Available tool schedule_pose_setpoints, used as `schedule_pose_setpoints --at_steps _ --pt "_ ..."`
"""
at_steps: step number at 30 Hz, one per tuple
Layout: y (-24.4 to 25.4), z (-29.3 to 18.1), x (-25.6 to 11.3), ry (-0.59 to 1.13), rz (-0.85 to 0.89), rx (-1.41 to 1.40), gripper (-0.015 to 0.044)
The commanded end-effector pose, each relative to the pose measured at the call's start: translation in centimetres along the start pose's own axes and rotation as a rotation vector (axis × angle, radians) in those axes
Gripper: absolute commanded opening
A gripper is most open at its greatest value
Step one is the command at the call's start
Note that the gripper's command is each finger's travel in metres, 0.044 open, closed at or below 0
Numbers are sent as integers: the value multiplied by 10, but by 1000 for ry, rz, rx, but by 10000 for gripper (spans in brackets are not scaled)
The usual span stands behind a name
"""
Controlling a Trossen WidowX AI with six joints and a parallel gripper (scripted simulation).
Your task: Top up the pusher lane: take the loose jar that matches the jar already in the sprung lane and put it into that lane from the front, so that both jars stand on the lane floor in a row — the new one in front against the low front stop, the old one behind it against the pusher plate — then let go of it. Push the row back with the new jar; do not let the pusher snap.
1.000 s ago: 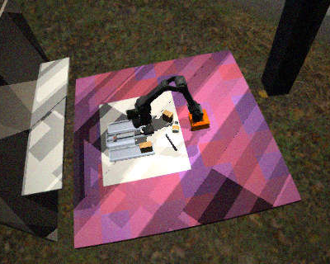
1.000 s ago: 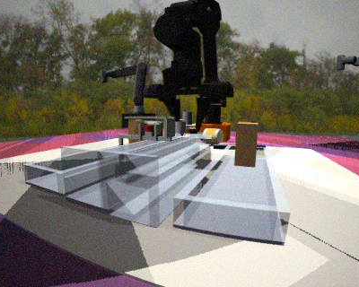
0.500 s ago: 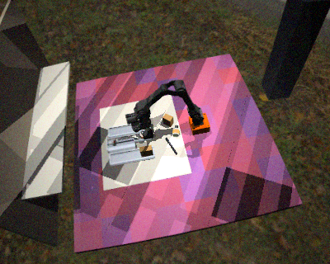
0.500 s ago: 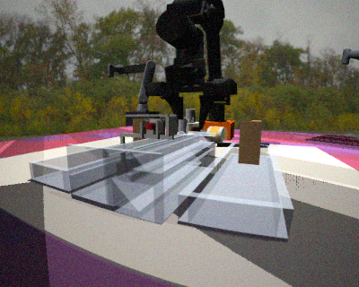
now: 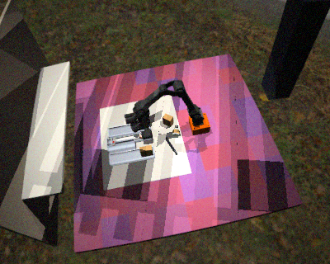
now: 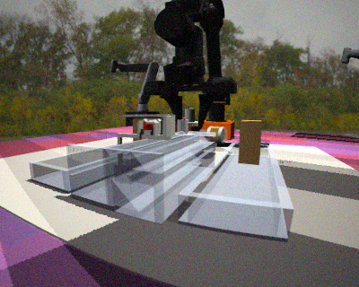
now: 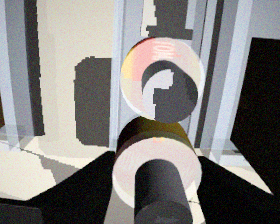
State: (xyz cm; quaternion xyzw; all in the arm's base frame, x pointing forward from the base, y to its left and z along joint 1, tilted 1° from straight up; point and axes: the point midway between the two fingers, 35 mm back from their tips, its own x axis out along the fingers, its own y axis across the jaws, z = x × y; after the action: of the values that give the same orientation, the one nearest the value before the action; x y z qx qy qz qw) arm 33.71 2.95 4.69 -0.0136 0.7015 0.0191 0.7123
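My gripper is shut on a jar with a pale round lid, a dark knob and a dark olive body. This held jar is at the front end of the middle lane. The lane jar has the same pale lid and dark knob and stands between the clear rails just beyond the held jar. The two overlap in the wrist view, so I cannot tell whether they touch. The held jar's base, the front stop and the pusher plate's contact are hidden or unclear.
Clear side trays flank the middle lane; one tray holds a brown block. Another brown block, a small tan piece and a black rod lie toward the orange base.
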Motion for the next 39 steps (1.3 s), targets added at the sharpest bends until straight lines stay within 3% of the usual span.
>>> schedule_pose_setpoints --at_steps 1,39 --pt "0 12 -6 -37 -1 -3 0" --pt "0 16 -5 -38 -1 -3 0"
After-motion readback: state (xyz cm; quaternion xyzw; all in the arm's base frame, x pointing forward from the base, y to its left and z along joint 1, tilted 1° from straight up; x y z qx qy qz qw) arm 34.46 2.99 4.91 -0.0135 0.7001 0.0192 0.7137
